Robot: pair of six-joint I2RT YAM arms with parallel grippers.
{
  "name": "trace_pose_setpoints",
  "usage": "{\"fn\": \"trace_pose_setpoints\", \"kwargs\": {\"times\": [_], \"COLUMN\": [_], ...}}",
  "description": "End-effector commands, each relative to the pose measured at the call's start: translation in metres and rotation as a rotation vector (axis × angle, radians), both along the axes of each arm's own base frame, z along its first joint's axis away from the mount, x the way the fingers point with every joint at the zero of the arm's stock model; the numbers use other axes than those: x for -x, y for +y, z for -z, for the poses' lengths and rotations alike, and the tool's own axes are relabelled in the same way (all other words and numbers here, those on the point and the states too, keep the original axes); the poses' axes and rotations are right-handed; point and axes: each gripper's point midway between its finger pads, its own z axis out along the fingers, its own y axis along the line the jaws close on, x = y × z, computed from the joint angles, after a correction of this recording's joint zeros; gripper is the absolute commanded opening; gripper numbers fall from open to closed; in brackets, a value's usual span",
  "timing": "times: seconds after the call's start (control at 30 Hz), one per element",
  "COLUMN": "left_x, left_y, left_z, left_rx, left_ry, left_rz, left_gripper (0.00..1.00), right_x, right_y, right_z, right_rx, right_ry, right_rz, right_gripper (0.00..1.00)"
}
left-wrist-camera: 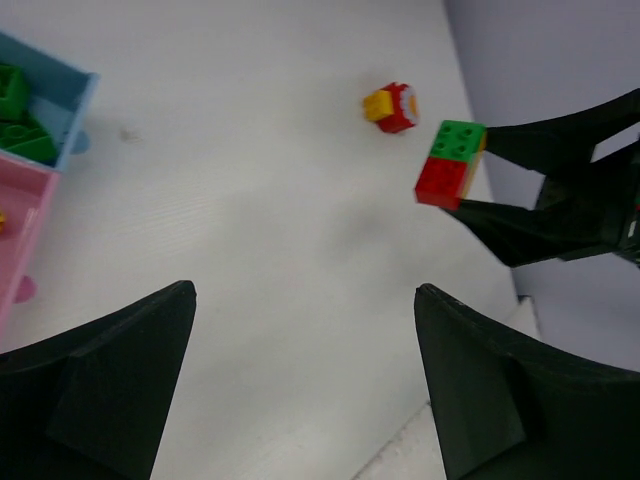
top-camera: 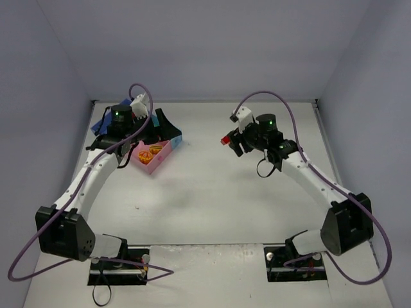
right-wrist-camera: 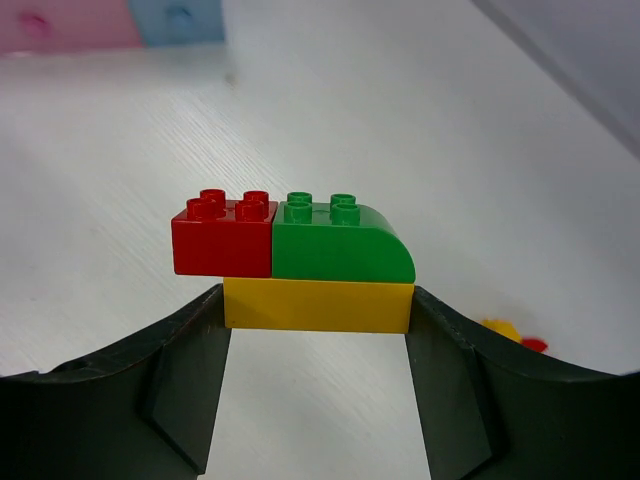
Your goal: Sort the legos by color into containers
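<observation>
My right gripper [right-wrist-camera: 315,300] is shut on a stack of legos held above the table: its jaws press the ends of a yellow base brick [right-wrist-camera: 318,306], which carries a red brick [right-wrist-camera: 222,238] and a rounded green brick [right-wrist-camera: 340,248]. From above, this stack [top-camera: 226,139] hangs at the centre right. A small red-and-yellow lego [left-wrist-camera: 392,107] lies on the table below it. My left gripper [left-wrist-camera: 305,292] is open and empty beside the tray [top-camera: 168,151]. The pink compartment [top-camera: 144,160] holds orange legos [top-camera: 151,152], and the blue one [left-wrist-camera: 75,115] holds green legos [left-wrist-camera: 18,112].
The white table has walls at the back and on both sides. The tray sits at the back left, partly under my left arm [top-camera: 96,173]. Both arm bases stand at the near edge.
</observation>
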Motion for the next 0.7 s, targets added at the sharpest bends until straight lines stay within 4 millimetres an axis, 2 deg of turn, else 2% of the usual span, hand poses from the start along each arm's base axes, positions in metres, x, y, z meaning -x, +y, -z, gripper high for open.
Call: {"fn": "trace_pose_setpoints", "kwargs": {"times": [0.0,0.03,0.1,0.3,0.33,0.37,0.4,0.47,0.63,0.67], "left_x": [0.016,0.022,0.027,0.043,0.049,0.05,0.051,0.055,0.059,0.062], "left_y": [-0.023,-0.027,-0.033,-0.063,-0.072,-0.076,-0.079,-0.089,-0.101,-0.104], "left_z": [-0.077,-0.082,-0.093,-0.101,-0.1,-0.089,-0.091,-0.082,-0.075,-0.068], "left_rx": [0.224,0.263,0.293,0.255,0.242,0.212,0.204,0.194,0.174,0.154], "left_ry": [-0.104,-0.086,-0.116,-0.129,-0.127,-0.099,-0.097,-0.059,-0.045,-0.033], "left_rz": [0.088,0.111,0.146,0.257,0.287,0.302,0.315,0.34,0.359,0.369], "left_gripper": [0.84,0.84,0.84,0.83,0.81,0.8,0.79,0.76,0.66,0.65], "right_x": [0.007,0.014,0.024,0.052,0.053,0.056,0.057,0.059,0.062,0.062], "right_y": [0.043,0.054,0.064,0.09,0.091,0.094,0.094,0.095,0.095,0.095], "right_z": [-0.077,-0.086,-0.101,-0.135,-0.137,-0.14,-0.143,-0.146,-0.146,-0.146], "right_rx": [-0.136,-0.161,-0.186,-0.247,-0.25,-0.255,-0.26,-0.265,-0.26,-0.261], "right_ry": [-0.193,-0.213,-0.242,-0.31,-0.316,-0.323,-0.329,-0.338,-0.348,-0.347], "right_rz": [-0.111,-0.154,-0.198,-0.312,-0.319,-0.328,-0.334,-0.342,-0.354,-0.357], "right_gripper": [0.0,0.0,0.0,0.0,0.0,0.0,0.0,0.0,0.0,0.0]}}
